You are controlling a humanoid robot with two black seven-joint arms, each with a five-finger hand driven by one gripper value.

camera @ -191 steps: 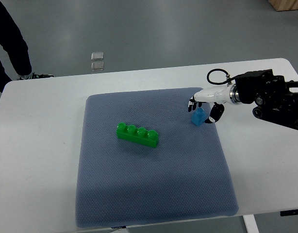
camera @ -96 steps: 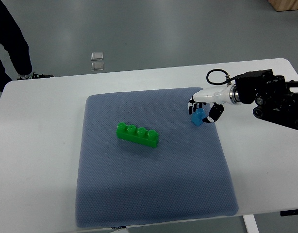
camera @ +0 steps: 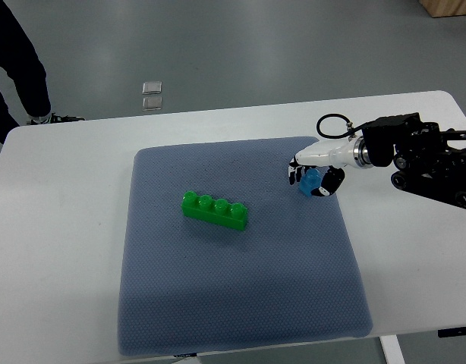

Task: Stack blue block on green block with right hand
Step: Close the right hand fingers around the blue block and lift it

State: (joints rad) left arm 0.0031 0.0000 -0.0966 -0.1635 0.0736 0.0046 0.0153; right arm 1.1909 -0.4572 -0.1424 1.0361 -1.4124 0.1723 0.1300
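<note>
A long green block [camera: 215, 211] with four studs lies left of centre on the blue-grey mat [camera: 233, 303]. A small blue block [camera: 310, 180] sits near the mat's upper right edge. My right hand [camera: 312, 177] comes in from the right and its white and black fingers are curled around the blue block, thumb on the near side. The block's lower part is partly hidden by the fingers. The blue block is well to the right of the green block, apart from it. The left arm is out of view.
The mat lies on a white table [camera: 58, 227]. The black forearm with a looped cable [camera: 415, 155] hangs over the table's right side. A person's dark leg [camera: 20, 68] stands at the upper left beyond the table. Two small clear squares [camera: 152, 95] lie on the floor.
My right hand has shifted slightly left and its fingers have closed tighter around the blue block, which stayed in the same place. The green block has not moved.
</note>
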